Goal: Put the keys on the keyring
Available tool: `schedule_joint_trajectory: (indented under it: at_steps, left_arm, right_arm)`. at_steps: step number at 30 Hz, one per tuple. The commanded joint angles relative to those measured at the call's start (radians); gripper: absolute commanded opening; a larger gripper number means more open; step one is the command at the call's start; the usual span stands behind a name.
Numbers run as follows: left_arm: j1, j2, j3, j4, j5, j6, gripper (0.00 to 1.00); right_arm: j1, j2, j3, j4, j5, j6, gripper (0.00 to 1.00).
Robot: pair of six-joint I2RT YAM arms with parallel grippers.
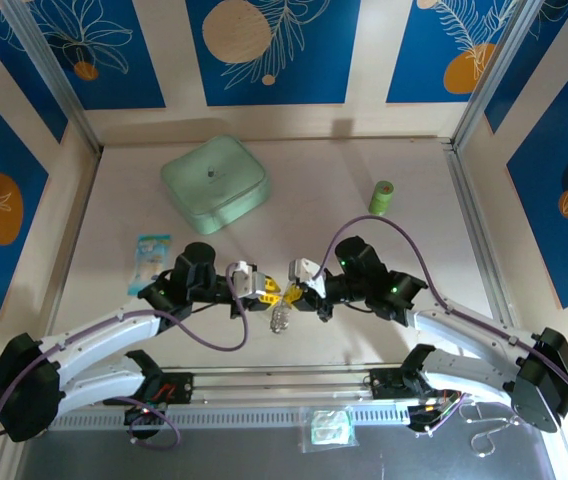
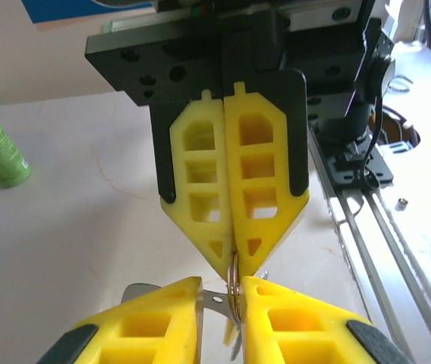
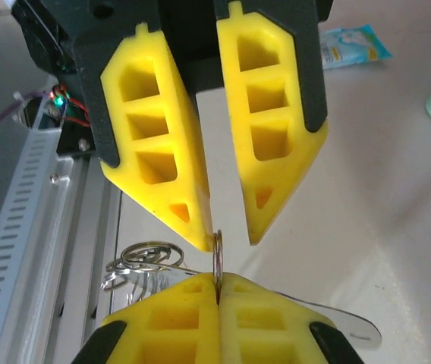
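We see the two arms meet tip to tip over the near middle of the table (image 1: 414, 250), with bare pale surface open on every side of them. The right gripper (image 3: 219, 282) has its yellow fingers pressed flat together on one edge of the keyring (image 3: 218, 254), which stands on edge above the surface. The left gripper (image 3: 229, 239) faces it with its fingers parted by a narrow gap. The ring's opposite edge sits in that gap, close to one fingertip, and we cannot tell whether it touches. The glittery chain (image 1: 280, 320) drops from the ring. A flat silvery blade (image 3: 341, 318) shows beside the right fingers, and we cannot tell whether it is a key.

Well apart from the grippers, a mint-green box (image 1: 214, 183) sits toward the back left and a small green roll (image 1: 382, 196) toward the back right. A blue-and-white packet (image 1: 151, 256) lies just left of the left wrist. A slotted rail (image 1: 264, 415) runs along the near edge, with a clear bag (image 1: 329, 427) beside it. Metal posts (image 1: 59, 85) mark the back corners, and the walls (image 1: 264, 50) carry blue panels.
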Motion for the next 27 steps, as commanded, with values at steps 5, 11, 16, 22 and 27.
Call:
schedule_joint_trajectory:
  at_steps: [5, 11, 16, 22, 27]
  left_arm:
    - [-0.008, -0.012, 0.077, -0.16, -0.037, 0.101, 0.17]
    - [-0.008, -0.02, 0.096, -0.184, -0.024, 0.101, 0.06]
    - [-0.008, -0.027, 0.092, -0.164, -0.001, 0.072, 0.0]
    - [-0.008, -0.043, 0.03, -0.027, 0.035, -0.002, 0.0]
    - [-0.008, -0.036, -0.001, 0.051, 0.045, -0.044, 0.0]
  right_arm:
    - [0.064, 0.057, 0.185, -0.243, 0.105, -0.116, 0.0]
    - [0.108, 0.123, 0.3, -0.362, 0.165, -0.162, 0.0]
    - [0.114, 0.116, 0.295, -0.335, 0.172, -0.152, 0.05]
    - [-0.006, -0.031, 0.079, -0.049, -0.007, 0.003, 0.31]
    - [-0.019, -0.06, -0.006, 0.021, -0.009, 0.075, 0.33]
